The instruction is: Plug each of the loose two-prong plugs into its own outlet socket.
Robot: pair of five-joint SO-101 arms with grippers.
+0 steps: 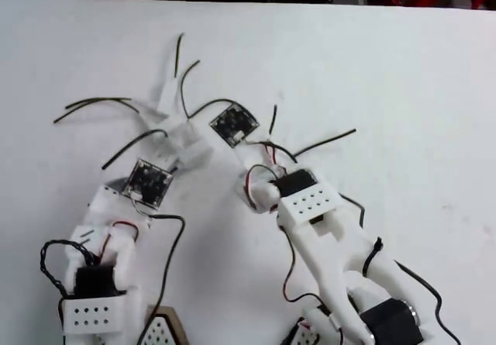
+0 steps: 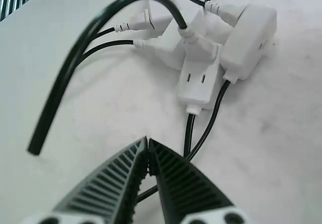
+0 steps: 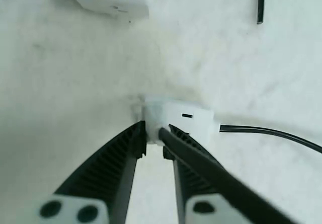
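We see a white desk with a matt, faintly mottled surface. The outlet socket and the plug are smooth white plastic with a soft sheen. The cable wears a glossy black sheath. The fingers are matt black ribbed plastic. The arm housing is dull white plastic.

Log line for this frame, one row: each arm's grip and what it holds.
left fingers: shut, nothing between | right fingers: shut on white connector | socket block: on table ahead of left fingers
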